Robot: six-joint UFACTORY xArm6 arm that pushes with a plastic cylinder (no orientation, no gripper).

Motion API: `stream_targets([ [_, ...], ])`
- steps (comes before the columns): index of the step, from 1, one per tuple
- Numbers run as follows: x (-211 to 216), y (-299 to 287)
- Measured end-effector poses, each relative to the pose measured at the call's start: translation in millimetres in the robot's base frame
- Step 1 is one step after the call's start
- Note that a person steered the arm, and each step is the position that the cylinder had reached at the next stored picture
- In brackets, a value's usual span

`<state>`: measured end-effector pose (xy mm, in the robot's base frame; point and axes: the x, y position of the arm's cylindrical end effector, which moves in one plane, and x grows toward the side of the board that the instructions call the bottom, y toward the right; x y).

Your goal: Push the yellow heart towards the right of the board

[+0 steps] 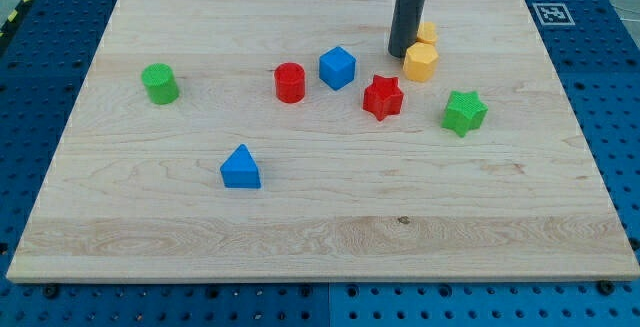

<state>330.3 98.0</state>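
Observation:
Two yellow blocks sit right of centre near the view's top. The nearer one [421,62] looks like a hexagon. The farther one [427,34] is partly hidden behind the rod; its shape cannot be made out, so it may be the yellow heart. My tip [401,53] rests on the board just left of both yellow blocks, touching or almost touching the nearer one.
A blue cube [338,68] and a red cylinder [290,82] lie left of my tip. A red star [382,97] and a green star [464,113] lie below the yellow blocks. A green cylinder [160,83] is far left. A blue triangle [241,168] is lower left.

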Motion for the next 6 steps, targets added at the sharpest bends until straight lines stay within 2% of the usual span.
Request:
stream_targets([
  [1, -4, -15],
  [4, -16, 68],
  [6, -16, 92],
])
